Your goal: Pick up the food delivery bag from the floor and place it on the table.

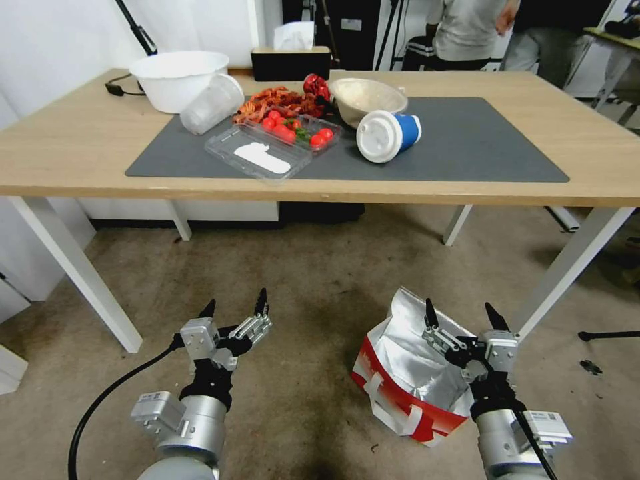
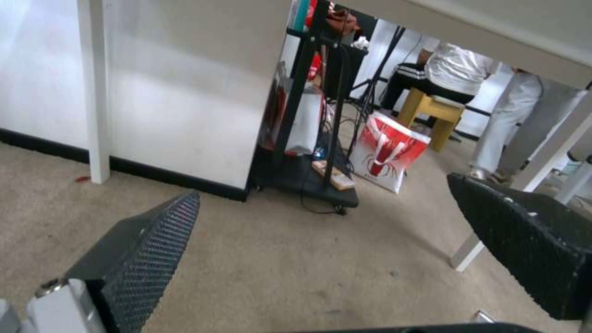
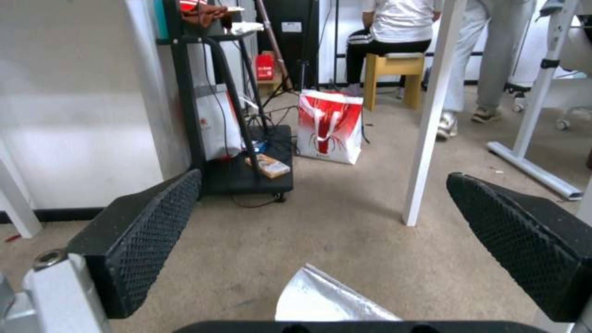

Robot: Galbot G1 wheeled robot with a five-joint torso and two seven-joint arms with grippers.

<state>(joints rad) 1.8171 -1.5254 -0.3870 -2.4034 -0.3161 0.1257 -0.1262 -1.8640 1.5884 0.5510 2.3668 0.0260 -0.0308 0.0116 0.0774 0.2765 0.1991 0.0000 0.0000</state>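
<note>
The food delivery bag [image 1: 400,377] stands on the carpet in front of the table [image 1: 67,147], white and red with its silver foil lining gaping open. My right gripper [image 1: 463,310] hovers open just above the bag's mouth, fingers spread. A corner of the bag's foil [image 3: 321,300] shows below the right gripper [image 3: 321,222] in the right wrist view. Over bare carpet to the left of the bag, my left gripper [image 1: 235,305] hangs open and empty. In the left wrist view the left gripper [image 2: 321,217] points under the table.
On the table's dark grey mat [image 1: 480,147] lie a tipped blue cup [image 1: 388,135], a clear tray of tomatoes [image 1: 280,140] and a white bowl [image 1: 179,79]. White table legs [image 1: 567,267] flank the bag. Another red-and-white bag [image 3: 329,126] stands far behind.
</note>
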